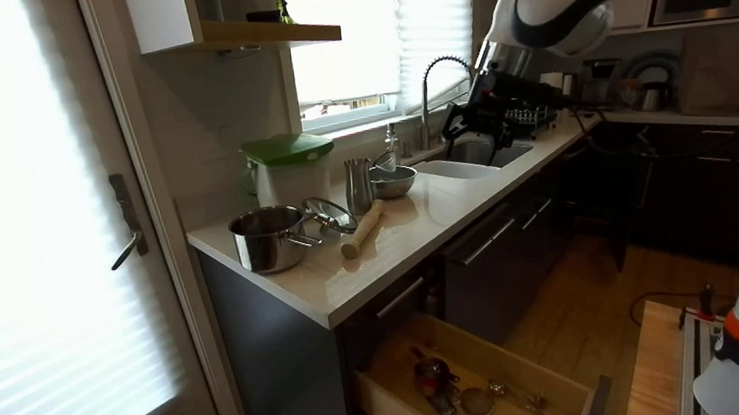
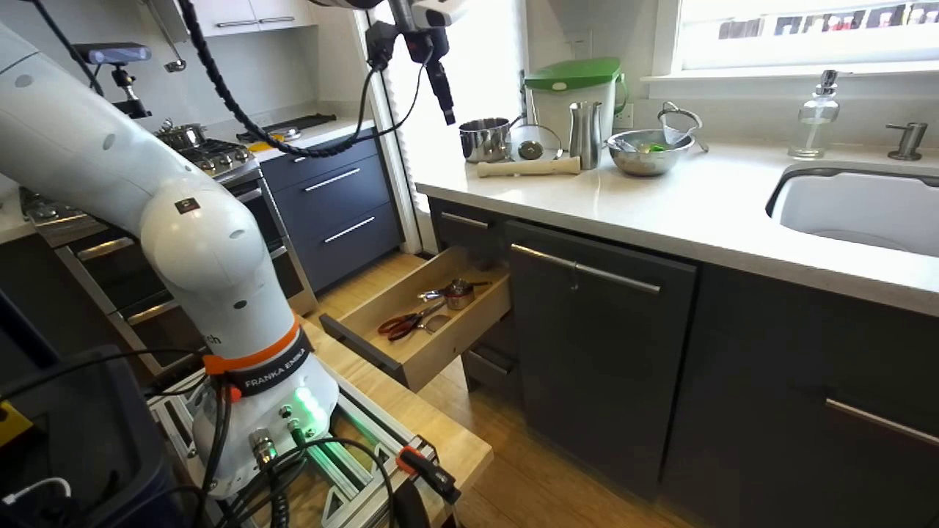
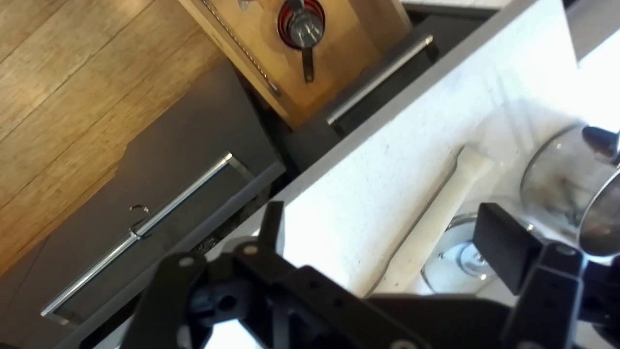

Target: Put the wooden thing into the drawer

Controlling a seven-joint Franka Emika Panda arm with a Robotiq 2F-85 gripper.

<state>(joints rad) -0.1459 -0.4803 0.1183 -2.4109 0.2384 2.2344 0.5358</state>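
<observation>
The wooden thing [image 1: 365,229] is a pale tan stick lying on the counter, beside the glass lid and metal cup. It also shows in an exterior view [image 2: 527,168] and in the wrist view [image 3: 431,228], where its near end is hidden behind the gripper. My gripper [image 3: 385,228] is open and empty, its fingers wide apart. It hangs above the counter, apart from the wooden thing, and shows in both exterior views [image 1: 471,145] [image 2: 448,117]. The drawer [image 2: 455,345] is pulled open below the counter, with utensils inside. It also shows in an exterior view [image 1: 516,360] and the wrist view [image 3: 344,53].
A metal pot [image 1: 269,243], a glass lid [image 2: 539,143], a metal cup [image 2: 585,136] and a metal bowl [image 2: 649,158] stand near the wooden thing. A green-lidded bin [image 1: 289,171] is behind them. The counter edge [image 1: 427,249] overhangs the drawer. A sink [image 2: 858,209] lies further along.
</observation>
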